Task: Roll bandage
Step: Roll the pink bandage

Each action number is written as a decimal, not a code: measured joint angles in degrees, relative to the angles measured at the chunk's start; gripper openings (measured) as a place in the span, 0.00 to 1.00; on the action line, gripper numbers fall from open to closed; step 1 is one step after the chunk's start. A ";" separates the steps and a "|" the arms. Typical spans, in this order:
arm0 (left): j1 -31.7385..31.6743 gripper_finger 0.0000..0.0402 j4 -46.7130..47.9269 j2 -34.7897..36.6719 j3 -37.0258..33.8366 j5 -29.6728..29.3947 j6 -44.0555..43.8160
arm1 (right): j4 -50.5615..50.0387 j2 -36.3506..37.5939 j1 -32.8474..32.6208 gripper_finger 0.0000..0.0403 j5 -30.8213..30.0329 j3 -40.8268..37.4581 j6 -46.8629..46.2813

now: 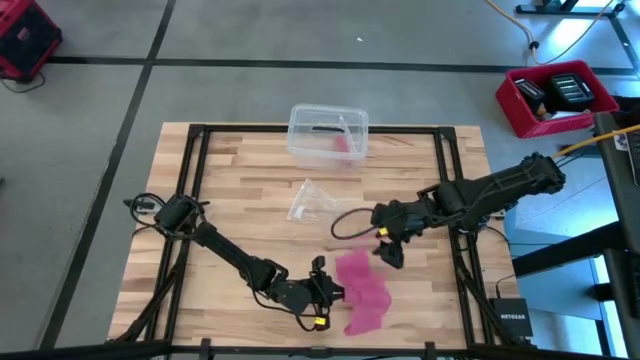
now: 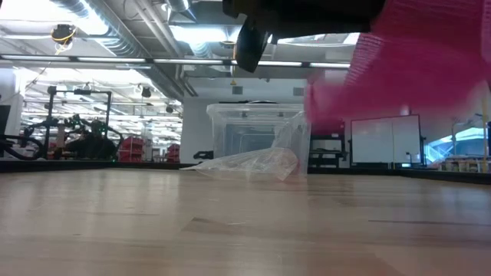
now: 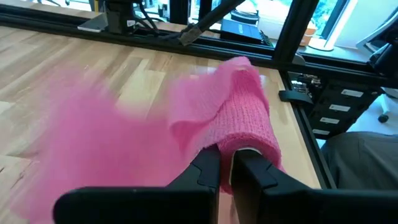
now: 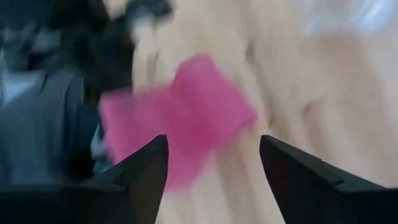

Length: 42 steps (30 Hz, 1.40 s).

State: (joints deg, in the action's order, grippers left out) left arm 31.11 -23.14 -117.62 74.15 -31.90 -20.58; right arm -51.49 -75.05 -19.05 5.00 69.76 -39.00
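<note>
Here the pink soft fabric bandage [image 1: 362, 290] is held crumpled in the air by the left end effector, over the front part of the light wooden table [image 1: 240, 200], its long axis running roughly from the table's middle toward the front edge, partly unrolled in loose folds. The left end effector [image 1: 322, 293] sits at the bandage's left side; in the left wrist view its fingers [image 3: 208, 171] stand almost together, pinching an upright fold of the bandage [image 3: 239, 118]. The right end effector [image 1: 388, 250] hovers just behind the bandage's far end, and in its wrist view the fingers [image 4: 146, 165] are spread wide, with nothing between them and the bandage [image 4: 186, 118] below. Farther back lie a small clear plastic wrapper [image 1: 310, 200] and a clear plastic box [image 1: 328, 133]. A black device [image 1: 512, 318] at the front right reads NETGEAR.
</note>
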 joint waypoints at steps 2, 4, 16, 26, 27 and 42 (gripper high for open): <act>0.00 0.03 0.05 0.00 0.00 0.02 0.00 | -2.23 0.19 -0.12 0.63 1.34 0.00 -0.04; -0.04 0.03 0.20 0.00 0.00 0.02 0.00 | -4.01 0.94 -0.64 0.63 -0.08 0.00 -1.13; -0.04 0.03 0.79 0.09 0.02 0.20 -0.45 | -0.60 -1.04 -27.68 0.63 -19.95 -0.49 -18.44; -0.03 0.03 -0.49 0.09 0.02 -0.41 -2.12 | 20.95 -10.78 -41.28 0.62 -30.83 -13.96 -26.58; -0.04 0.03 -0.65 0.09 0.02 -0.54 -1.88 | 23.99 -12.01 -41.56 0.61 -31.58 -15.25 -26.52; -0.06 0.03 -1.85 0.09 0.02 -0.94 -0.63 | 41.15 -19.71 -41.56 0.29 -41.51 -19.23 -21.56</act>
State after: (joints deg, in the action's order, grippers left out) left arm 31.05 -24.99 -117.54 74.17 -32.84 -21.21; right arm -10.34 -94.76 -60.61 -36.51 50.52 -60.56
